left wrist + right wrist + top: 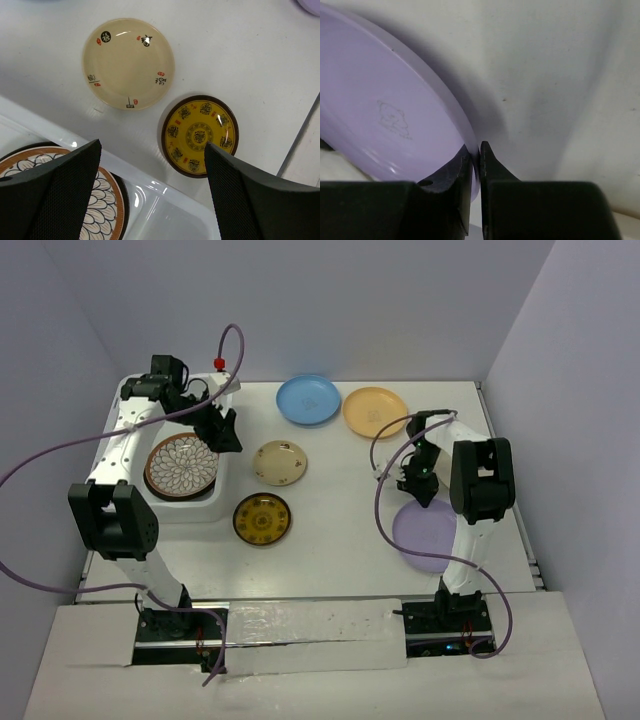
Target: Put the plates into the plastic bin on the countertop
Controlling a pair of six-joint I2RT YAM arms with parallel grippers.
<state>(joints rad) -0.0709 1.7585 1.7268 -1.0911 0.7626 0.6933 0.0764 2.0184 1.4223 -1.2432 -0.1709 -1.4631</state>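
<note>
R claw [476, 160] pinched near-closed on rim of lavender plate [385, 105], near-right of surface [340, 550]. Gold-patterned plate [262, 519] sits just outside bin [190, 512]. Floral plate [181, 465] lies in bin. L claw [222, 432] spread wide over bin's right wall, holding nothing. Cream plate [280, 462] mid-surface. Blue plate [308, 399] and orange plate [375, 412] side by side at far edge.

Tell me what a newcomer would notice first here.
The right gripper pinches the rim of the lavender plate at the right side of the table. On the left, the floral plate lies in the bin, with the open left gripper over the bin's right wall. A blue plate and an orange plate brighten the far edge.
</note>
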